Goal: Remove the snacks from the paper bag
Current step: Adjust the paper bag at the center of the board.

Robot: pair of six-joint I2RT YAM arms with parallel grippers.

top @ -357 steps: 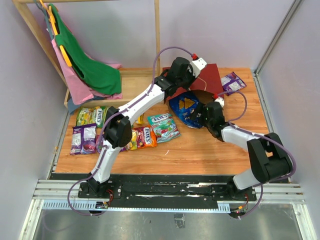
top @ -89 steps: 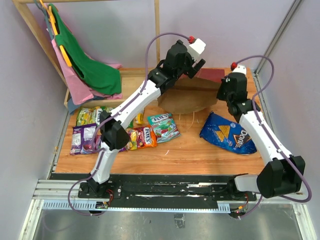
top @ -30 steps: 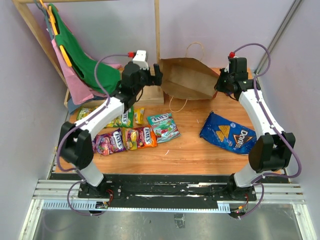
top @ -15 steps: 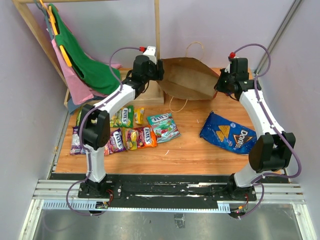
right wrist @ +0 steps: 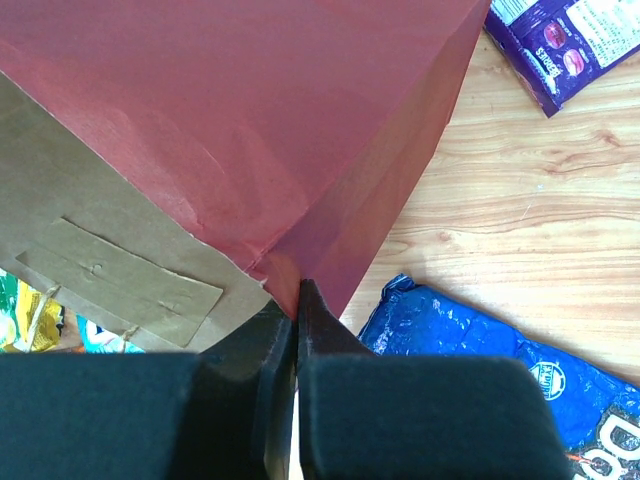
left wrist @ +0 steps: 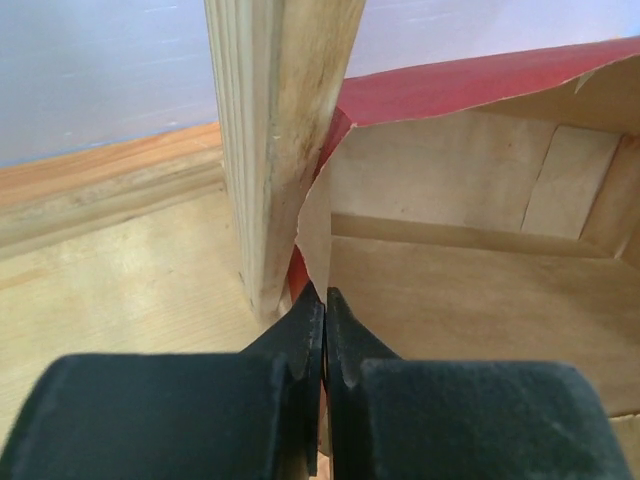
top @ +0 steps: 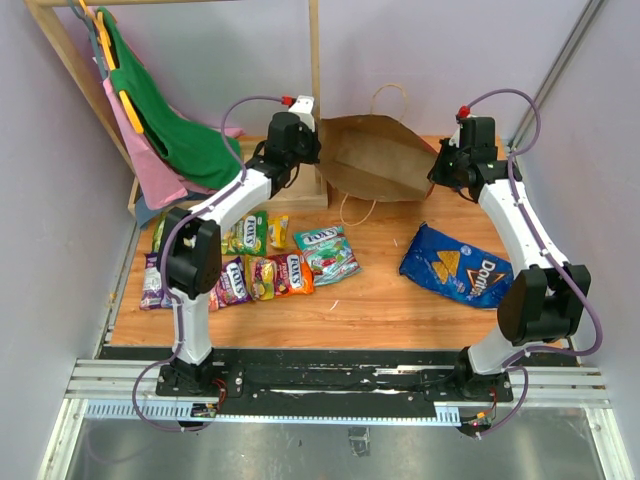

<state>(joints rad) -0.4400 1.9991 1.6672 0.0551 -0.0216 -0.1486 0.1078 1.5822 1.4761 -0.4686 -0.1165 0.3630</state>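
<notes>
The paper bag [top: 375, 160] lies at the back of the table, its brown inside facing up and its mouth held apart between the two arms. My left gripper [top: 316, 143] [left wrist: 323, 298] is shut on the bag's left rim, right beside a wooden post [left wrist: 275, 130]. My right gripper [top: 440, 172] [right wrist: 297, 292] is shut on the bag's dark red right corner [right wrist: 300, 150]. The bag's inside [left wrist: 470, 280] looks bare where it shows. The blue Doritos bag [top: 457, 265] [right wrist: 470, 340] lies on the table at the right. Several candy packets [top: 290, 270] lie at the left, and a purple one [right wrist: 560, 40] lies to the right of the bag.
A wooden rack [top: 315, 80] with green and pink cloths [top: 170, 135] stands at the back left, its base [top: 300, 192] against the bag. A loop handle [top: 350, 212] hangs toward the table's middle. Walls close in on both sides.
My left gripper moved left to the bag's left rim and shut on it. The right arm rose and shut on the bag's right corner.
</notes>
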